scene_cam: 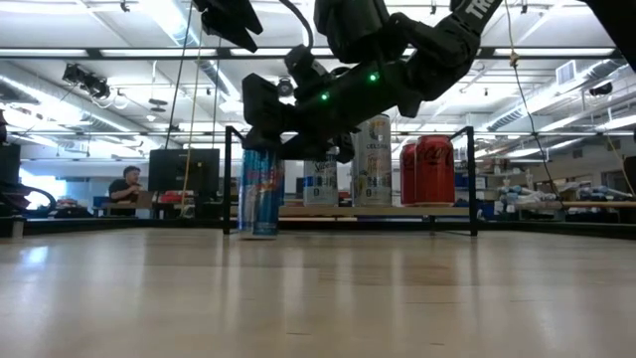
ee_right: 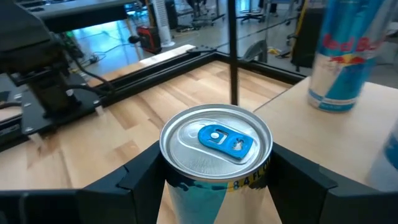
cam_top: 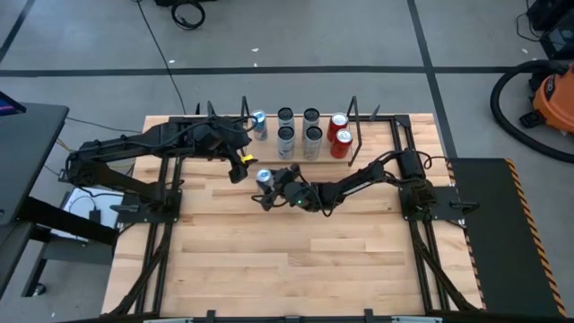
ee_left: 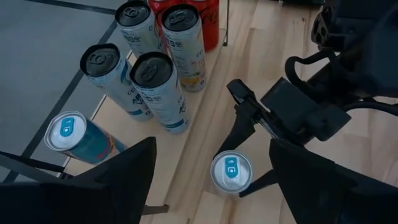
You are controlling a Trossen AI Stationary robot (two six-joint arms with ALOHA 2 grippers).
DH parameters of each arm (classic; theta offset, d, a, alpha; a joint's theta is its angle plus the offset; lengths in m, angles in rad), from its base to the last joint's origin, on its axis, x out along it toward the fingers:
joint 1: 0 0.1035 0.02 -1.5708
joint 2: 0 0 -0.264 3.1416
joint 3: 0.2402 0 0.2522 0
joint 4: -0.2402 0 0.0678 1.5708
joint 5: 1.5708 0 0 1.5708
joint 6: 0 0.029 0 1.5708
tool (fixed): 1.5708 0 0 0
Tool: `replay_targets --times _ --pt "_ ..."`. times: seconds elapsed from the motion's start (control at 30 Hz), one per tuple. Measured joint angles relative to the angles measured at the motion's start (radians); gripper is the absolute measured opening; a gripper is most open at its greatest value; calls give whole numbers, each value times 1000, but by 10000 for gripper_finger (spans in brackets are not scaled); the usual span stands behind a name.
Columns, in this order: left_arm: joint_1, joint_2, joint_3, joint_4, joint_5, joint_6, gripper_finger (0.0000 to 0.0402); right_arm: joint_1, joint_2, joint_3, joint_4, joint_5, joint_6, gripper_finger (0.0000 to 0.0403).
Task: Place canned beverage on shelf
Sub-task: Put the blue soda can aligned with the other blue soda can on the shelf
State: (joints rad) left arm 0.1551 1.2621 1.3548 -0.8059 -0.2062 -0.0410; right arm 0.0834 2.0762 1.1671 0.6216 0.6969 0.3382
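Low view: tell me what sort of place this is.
Probably a robotics lab or workshop: a wide open hall with exposed ceiling lights, a person seated at a monitor in the background, and cluttered workbenches behind the butcher-block table.

You see two matte black jointed arms looped with black cables. The left arm's gripper (cam_top: 244, 160) carries a yellow tag near its fingers, and small green lights glow on the right arm's gripper (cam_top: 266, 188).
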Motion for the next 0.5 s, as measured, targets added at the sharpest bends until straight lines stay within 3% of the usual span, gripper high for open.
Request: replay_targets --times 0.23,0.5 --pt "0 0 0 0 0 0 314 -20 -1 1 3 -110 7 251" --pt "0 0 0 0 0 -9 314 -22 -1 1 -17 -132 2 308"
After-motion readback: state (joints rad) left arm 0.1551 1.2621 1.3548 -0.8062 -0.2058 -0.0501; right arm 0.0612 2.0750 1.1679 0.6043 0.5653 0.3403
